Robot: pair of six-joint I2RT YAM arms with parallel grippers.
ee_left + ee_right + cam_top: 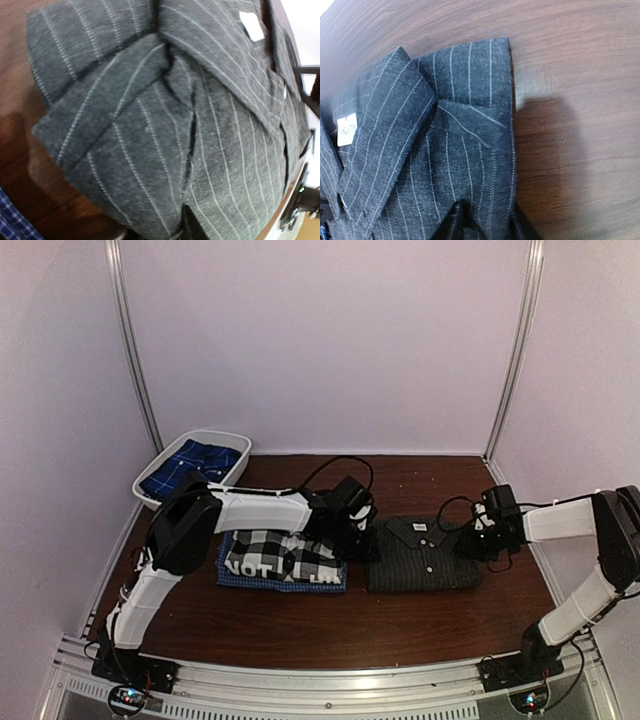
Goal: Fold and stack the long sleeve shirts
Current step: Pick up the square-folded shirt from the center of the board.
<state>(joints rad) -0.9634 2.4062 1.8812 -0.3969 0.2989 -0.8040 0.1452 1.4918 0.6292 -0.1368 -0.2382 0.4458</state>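
Right now, flanking the folded pinstriped shirt point(422, 558), flat on the worktop point(300, 625) just beside the checked shirt point(275, 550). Left end effector point(362, 540) at one side edge, opening hidden by cloth; right end effector point(485, 225) astride the other edge, fingers part-way apart. Cannot tell whether either has cloth pinched yet. Risk of catching only the top layer and peeling the fold open on lifting. Could also skew or sag the bundle if raised unevenly, or knock the neighbouring checked shirt.
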